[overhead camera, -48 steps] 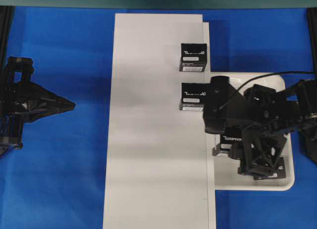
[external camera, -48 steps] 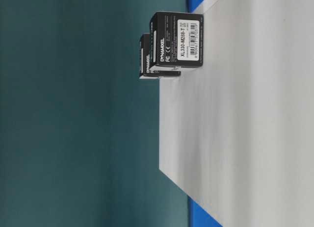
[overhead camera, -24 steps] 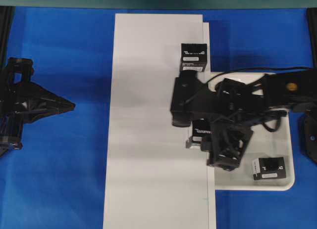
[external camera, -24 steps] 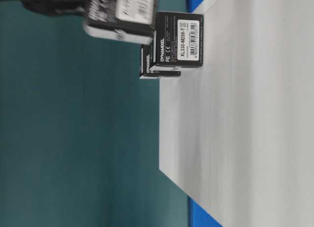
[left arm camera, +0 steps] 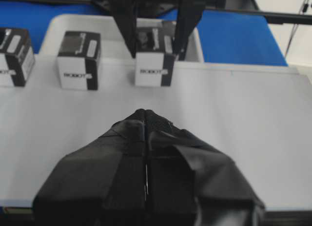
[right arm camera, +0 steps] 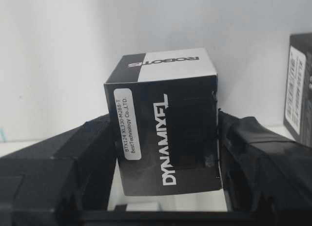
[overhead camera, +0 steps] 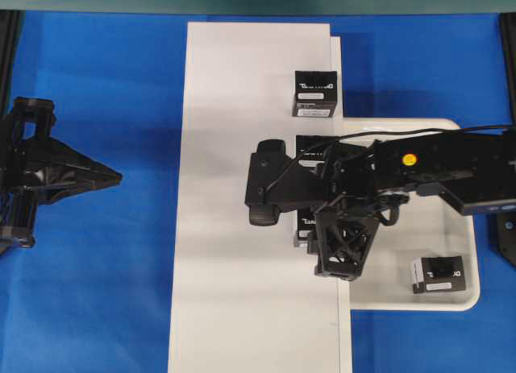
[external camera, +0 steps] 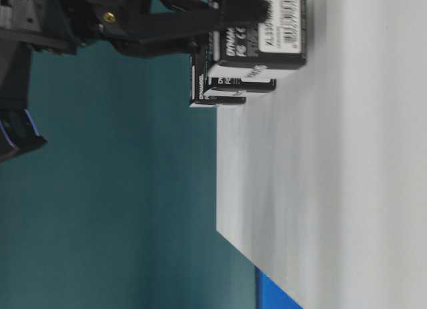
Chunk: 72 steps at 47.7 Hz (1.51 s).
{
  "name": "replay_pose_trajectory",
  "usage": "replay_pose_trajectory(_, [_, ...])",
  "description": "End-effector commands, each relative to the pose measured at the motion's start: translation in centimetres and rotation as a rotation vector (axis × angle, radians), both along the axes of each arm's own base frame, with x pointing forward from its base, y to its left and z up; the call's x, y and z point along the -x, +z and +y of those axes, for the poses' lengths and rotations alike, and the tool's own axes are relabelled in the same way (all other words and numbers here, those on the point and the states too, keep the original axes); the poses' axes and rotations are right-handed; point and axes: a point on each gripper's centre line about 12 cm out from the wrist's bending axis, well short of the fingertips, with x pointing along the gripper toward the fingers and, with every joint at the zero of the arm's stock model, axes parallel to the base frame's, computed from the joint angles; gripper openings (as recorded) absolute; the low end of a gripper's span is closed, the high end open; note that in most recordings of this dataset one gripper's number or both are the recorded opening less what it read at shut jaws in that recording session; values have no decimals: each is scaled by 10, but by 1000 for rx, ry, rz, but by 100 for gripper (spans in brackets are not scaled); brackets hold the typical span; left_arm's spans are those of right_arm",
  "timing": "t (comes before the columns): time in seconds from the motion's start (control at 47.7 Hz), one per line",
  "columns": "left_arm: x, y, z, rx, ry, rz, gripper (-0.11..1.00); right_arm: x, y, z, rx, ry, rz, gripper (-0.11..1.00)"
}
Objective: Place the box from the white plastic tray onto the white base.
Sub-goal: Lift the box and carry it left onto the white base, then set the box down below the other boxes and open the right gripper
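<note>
Right tool (right arm camera: 165,138) clamps the box (right arm camera: 163,133) upright just above the white base (overhead camera: 234,268), in line with two placed boxes, so it seats squarely; left tool (left arm camera: 145,116) rests clenched.

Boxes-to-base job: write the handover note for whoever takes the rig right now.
Right gripper: shut on a box, carried over the right edge of the white base, in line below the placed ones.
Left gripper: shut, empty, parked left of the base.
Done: two boxes stand on the base.
Left: set this box down and release, then fetch the last box from the white plastic tray.
</note>
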Motion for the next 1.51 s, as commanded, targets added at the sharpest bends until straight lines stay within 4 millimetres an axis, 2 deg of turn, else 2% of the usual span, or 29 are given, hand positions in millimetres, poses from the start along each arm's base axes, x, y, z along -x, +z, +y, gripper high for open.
replay_pose_trajectory(0.0, [-2, 10, 0, -1, -2, -26, -7, -5, -5, -1, 4, 0, 0, 61])
replay_pose_trajectory(0.629, [-2, 9, 0, -2, -2, -26, -7, -1, -18, -6, 13, -9, 41, 61])
replay_pose_trajectory(1.049, [-2, 9, 0, -2, -2, -25, -7, -3, -18, -7, 11, -22, 28, 61])
replay_pose_trajectory(1.091, [-2, 9, 0, -2, -2, -25, -7, -3, -17, -7, 11, -21, 24, 67])
replay_pose_trajectory(1.175, [-2, 9, 0, -4, -2, -25, -7, -3, -17, -5, 12, -4, 10, 89])
replay_pose_trajectory(1.238, [-2, 8, 0, -1, -2, -23, -7, -5, -16, -6, 12, -7, -16, 98])
replay_pose_trajectory(1.489, [-2, 8, 0, -1, -2, -17, -7, -8, -8, -6, 9, -13, -79, 100])
